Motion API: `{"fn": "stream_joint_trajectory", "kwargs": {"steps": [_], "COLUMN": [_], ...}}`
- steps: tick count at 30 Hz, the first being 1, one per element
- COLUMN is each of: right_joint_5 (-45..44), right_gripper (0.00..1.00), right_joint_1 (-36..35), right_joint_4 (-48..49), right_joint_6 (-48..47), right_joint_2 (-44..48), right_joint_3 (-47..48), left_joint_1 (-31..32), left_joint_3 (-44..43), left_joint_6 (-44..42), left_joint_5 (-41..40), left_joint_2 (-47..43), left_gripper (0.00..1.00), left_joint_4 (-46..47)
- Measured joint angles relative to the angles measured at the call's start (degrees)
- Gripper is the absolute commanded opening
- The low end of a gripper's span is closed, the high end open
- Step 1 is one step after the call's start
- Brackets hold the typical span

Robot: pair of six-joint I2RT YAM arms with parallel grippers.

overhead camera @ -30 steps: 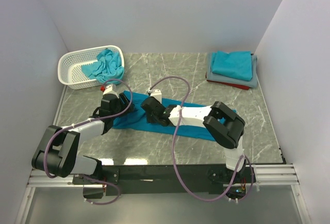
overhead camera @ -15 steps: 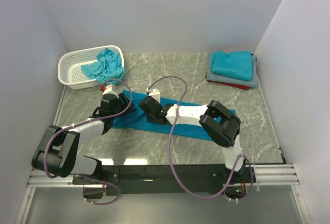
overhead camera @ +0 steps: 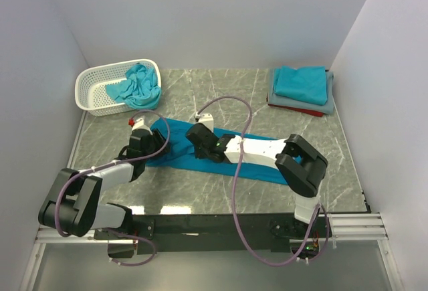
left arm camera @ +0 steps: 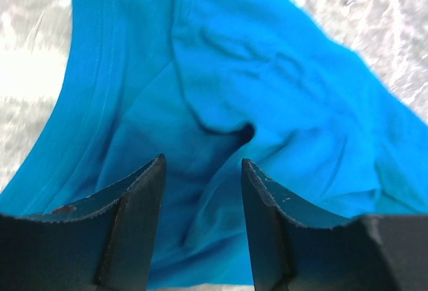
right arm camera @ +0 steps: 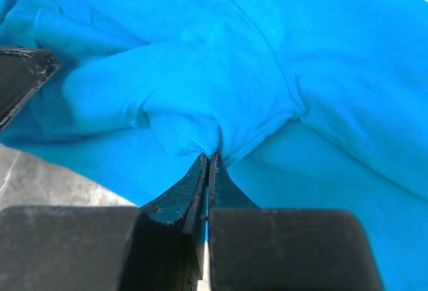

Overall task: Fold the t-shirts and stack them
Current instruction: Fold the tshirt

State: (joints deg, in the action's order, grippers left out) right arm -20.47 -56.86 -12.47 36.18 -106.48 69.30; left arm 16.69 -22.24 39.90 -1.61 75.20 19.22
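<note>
A teal-blue t-shirt (overhead camera: 175,148) lies spread lengthwise across the middle of the table. My right gripper (overhead camera: 194,136) is at its left part, shut on a pinched-up fold of the cloth (right arm camera: 200,137), jaws pressed together (right arm camera: 208,157). My left gripper (overhead camera: 159,145) hangs low over the shirt's left end with its jaws open (left arm camera: 202,164); wrinkled cloth (left arm camera: 267,97) lies below and between the fingers, not clamped. At the back right lies a stack of folded t-shirts (overhead camera: 301,83), teal on grey on red. More turquoise t-shirts (overhead camera: 139,82) are bunched in the basket.
A white lattice basket (overhead camera: 93,90) stands at the back left, near the left wall. The folded stack sits close to the right wall. Purple cables loop above both arms. Marble tabletop (overhead camera: 221,93) shows behind the shirt.
My right gripper has closed on a fold of the shirt and its arm has shifted slightly right. The left gripper has drawn a little nearer and narrowed slightly, still open.
</note>
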Motion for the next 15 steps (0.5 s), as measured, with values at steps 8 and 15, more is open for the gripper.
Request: {"fn": "stream_joint_trajectory", "kwargs": {"steps": [8, 15], "right_joint_5": [0.92, 1.55], "right_gripper": [0.00, 0.00], "right_joint_1": [0.00, 0.00], "right_joint_4": [-0.04, -0.04], "right_joint_6": [0.02, 0.22], "right_joint_2": [2.27, 2.27], "right_joint_3": [-3.58, -4.02], "left_joint_1": [0.07, 0.55], "left_joint_3": [4.26, 6.14], "left_joint_6": [0.94, 1.77], "left_joint_5": [0.31, 2.01], "left_joint_2": [-3.23, -4.24], "left_gripper": [0.49, 0.45], "left_joint_4": [0.63, 2.89]}}
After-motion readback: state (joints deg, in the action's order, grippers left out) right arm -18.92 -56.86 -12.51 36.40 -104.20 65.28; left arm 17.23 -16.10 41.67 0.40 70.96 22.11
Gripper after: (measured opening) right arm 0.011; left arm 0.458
